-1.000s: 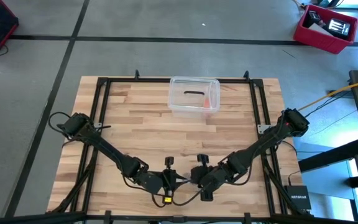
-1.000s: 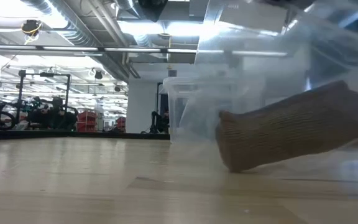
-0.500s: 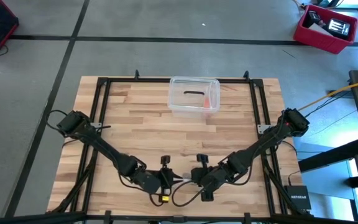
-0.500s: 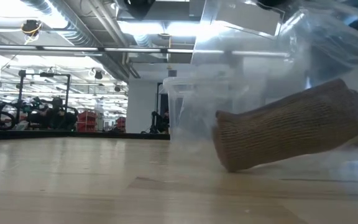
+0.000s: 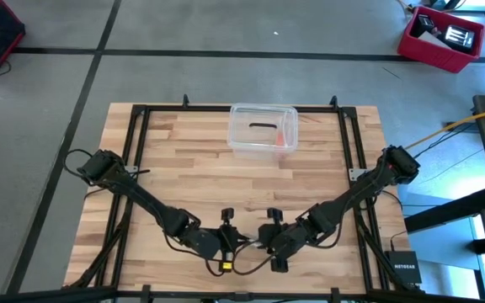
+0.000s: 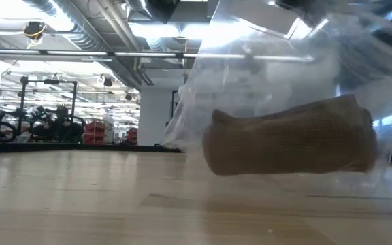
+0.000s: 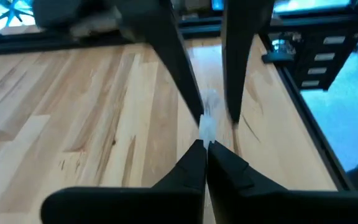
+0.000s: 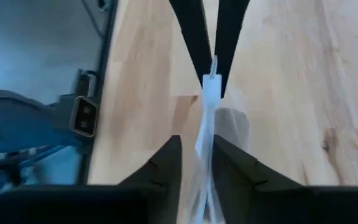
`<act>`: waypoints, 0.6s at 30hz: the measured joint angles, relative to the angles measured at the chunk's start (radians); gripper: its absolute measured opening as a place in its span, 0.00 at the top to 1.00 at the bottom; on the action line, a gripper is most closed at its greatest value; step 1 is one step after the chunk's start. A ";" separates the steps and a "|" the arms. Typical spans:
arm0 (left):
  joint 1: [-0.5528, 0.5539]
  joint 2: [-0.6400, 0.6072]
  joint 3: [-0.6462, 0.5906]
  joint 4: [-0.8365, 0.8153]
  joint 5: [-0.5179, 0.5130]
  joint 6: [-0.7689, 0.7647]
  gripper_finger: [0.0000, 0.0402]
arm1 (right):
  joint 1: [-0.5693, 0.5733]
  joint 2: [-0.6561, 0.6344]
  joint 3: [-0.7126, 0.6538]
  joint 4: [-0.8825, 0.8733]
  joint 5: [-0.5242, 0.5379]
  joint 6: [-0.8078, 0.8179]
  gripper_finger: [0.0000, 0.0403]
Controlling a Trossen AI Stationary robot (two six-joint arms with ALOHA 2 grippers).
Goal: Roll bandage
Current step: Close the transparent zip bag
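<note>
Bandage, rolled into a short brown cylinder, is inside a small clear plastic bag that both arms hold up just above the desk, near its front edge and well apart from the clear plastic box at the far side. From the low view the roll lies nearly level in the bottom of the bag, with a coarse ribbed knit surface and slightly rounded ends. I judge it light and soft, springy under pressure and likely to loosen if its free end is let go, while the bag around it looks thin and slippery. To my eye the sensible hold on the bag is at its top edge, pulled apart from both sides; the roll itself would best be pinched across its middle, firmly enough to stop the layers sliding. The left gripper is just in front of the box-facing middle of the desk, its jaws pressed together on a thin edge of the bag. The right gripper sits just beside it, facing it, jaws a little apart with the bag's film running between them; whether they truly pinch that film I cannot tell.
</note>
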 joint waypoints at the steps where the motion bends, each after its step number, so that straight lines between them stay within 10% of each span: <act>1: 0.000 0.001 0.000 -0.009 -0.001 -0.003 1.00 | -0.008 -0.013 0.000 -0.006 -0.025 0.000 0.77; 18: -0.002 0.002 0.000 -0.019 -0.007 -0.017 1.00 | -0.039 0.003 0.000 0.160 0.050 -0.055 0.66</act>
